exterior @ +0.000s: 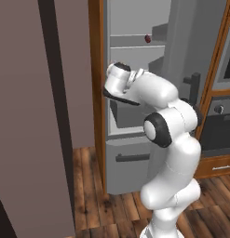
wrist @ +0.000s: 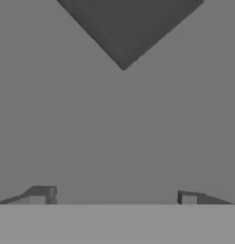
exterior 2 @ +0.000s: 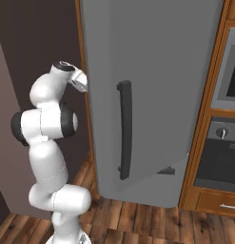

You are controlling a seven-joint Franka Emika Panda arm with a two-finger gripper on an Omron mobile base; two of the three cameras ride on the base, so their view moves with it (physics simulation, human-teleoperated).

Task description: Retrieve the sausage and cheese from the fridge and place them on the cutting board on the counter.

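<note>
Reaching into the open fridge compartment, the two-finger gripper (wrist: 113, 196) shows its small dark fingertips (wrist: 43, 194) standing wide apart, with nothing between them. Ahead of it lies a plain pale grey inner surface, and a darker grey angular recess (wrist: 128, 28) sits toward the top of the hand view, pointing down like a wedge.

From the left base view, the white arm with dark joints (exterior: 170, 139) rises from the lower right and bends forward, its wrist (exterior: 120, 79) tucked into the tall grey fridge (exterior: 135, 172) at about the middle shelf level. The small stubby dark reddish-brown sausage (exterior: 147, 39) lies on a pale grey upper shelf (exterior: 130, 46), higher than the wrist and off to its right, well apart from the arm. Below the arm, the fridge's grey drawer front with a dark bar pull (exterior: 132, 158) is shut.

From the right base view, the wide grey fridge door with its long dark vertical bar handle (exterior 2: 124, 128) stands swung out, hiding the shelves, and the arm's hand end disappears behind its left edge. Brown wooden cabinetry (exterior 2: 207, 143) frames the fridge, a dark built-in oven (exterior 2: 221, 157) sits to the right, and reddish wooden floorboards (exterior 2: 138, 219) run below.
</note>
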